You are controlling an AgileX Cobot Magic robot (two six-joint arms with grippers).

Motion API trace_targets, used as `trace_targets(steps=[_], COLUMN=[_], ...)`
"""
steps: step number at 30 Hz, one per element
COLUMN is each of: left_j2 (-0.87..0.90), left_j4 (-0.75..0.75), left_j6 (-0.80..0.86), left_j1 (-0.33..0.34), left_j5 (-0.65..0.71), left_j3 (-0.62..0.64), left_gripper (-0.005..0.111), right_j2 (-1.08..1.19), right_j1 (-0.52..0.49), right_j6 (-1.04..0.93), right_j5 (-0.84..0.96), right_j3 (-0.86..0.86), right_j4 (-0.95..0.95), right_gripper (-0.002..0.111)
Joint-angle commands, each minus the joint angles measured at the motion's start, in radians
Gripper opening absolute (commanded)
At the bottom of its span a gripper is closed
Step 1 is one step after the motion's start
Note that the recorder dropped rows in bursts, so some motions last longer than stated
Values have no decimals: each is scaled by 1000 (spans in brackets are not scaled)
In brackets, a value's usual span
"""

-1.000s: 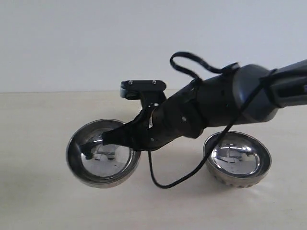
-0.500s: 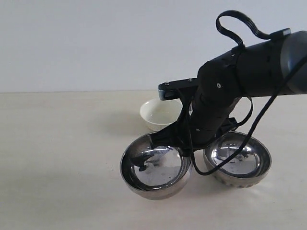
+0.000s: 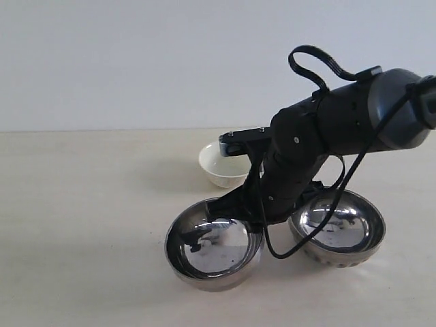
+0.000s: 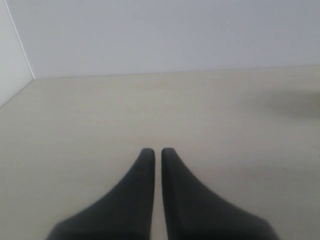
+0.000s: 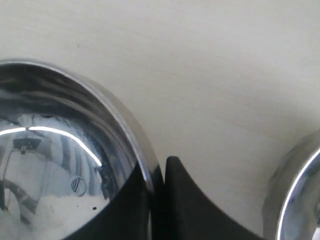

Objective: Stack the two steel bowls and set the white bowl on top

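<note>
Carried in from the left of the exterior view a second ago, the smooth mirror-like steel bowl (image 3: 216, 253) has been brought across to the middle. The small cream-white glossy bowl (image 3: 219, 167), hidden by the arm then, has been uncovered.

Everything is borne by the pale beige tabletop (image 3: 82, 225). The black right arm (image 3: 340, 129) is reached in from the right, with a black cable (image 3: 279, 252) looped beneath it. The smooth bowl is seen tilted toward the camera, near the ribbed mirror-like steel bowl (image 3: 340, 230) but not touching it. Whether the smooth bowl is resting on the tabletop cannot be told. The ribbed bowl is set upright on the tabletop at the right. The cream-white bowl is placed farther back, behind the smooth bowl and partly covered by the arm.

The right fingers (image 5: 182, 205) are clamped on the right rim of the smooth bowl, one inside and one outside. The left fingers (image 4: 135, 200) are held almost together over bare tabletop, with nothing gripped.
</note>
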Motion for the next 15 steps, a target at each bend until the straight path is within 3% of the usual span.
trace_targets(steps=[1, 6, 15], left_j2=[-3, -3, -3], left_j4=[-3, -3, -3], left_j6=[-11, -11, -11], left_j1=[1, 1, 1], left_j5=[0, 0, 0], left_j3=[3, 3, 3], left_gripper=[4, 4, 4], right_j2=[7, 34, 34], right_j1=[-4, -4, -4], right_j6=[-5, 36, 63], right_j5=[-25, -121, -49], right_j3=[-3, -3, -3], right_j4=[4, 4, -59], right_gripper=[0, 0, 0])
